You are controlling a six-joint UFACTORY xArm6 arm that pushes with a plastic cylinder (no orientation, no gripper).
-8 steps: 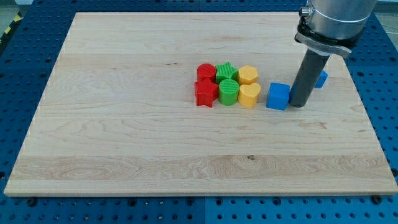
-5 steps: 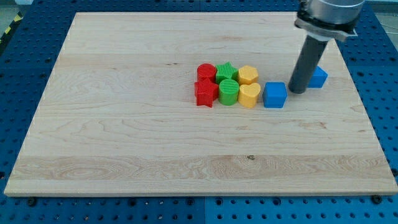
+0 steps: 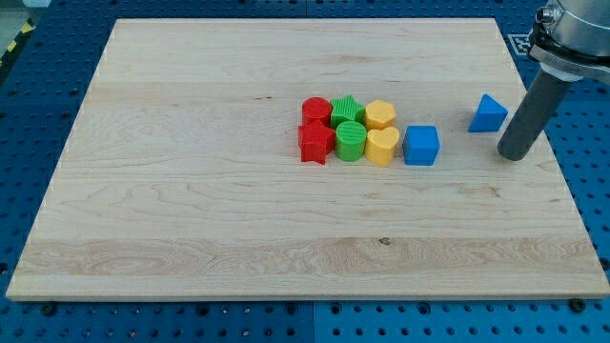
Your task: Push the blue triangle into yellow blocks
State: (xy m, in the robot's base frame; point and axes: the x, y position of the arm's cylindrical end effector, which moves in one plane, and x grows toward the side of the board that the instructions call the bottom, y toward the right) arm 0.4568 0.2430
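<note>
The blue triangle [image 3: 488, 113] lies on the wooden board [image 3: 191, 191] at the view's right, apart from the other blocks. Two yellow blocks sit in the central cluster: a yellow hexagon [image 3: 380, 115] and below it a yellow heart [image 3: 382, 146]. A blue cube [image 3: 421, 146] touches the heart's right side. My tip [image 3: 513, 155] rests on the board to the right of and slightly below the blue triangle, a short gap away, not touching it.
A red cylinder [image 3: 316, 110], a red star [image 3: 315, 143], a green star [image 3: 346, 109] and a green cylinder [image 3: 351, 141] form the cluster's left part. The board's right edge [image 3: 548, 143] is close to my tip.
My tip has moved right from beside the blue cube, past the blue triangle, to the triangle's right. The cube was nudged left against the yellow heart. The triangle is now fully visible.
</note>
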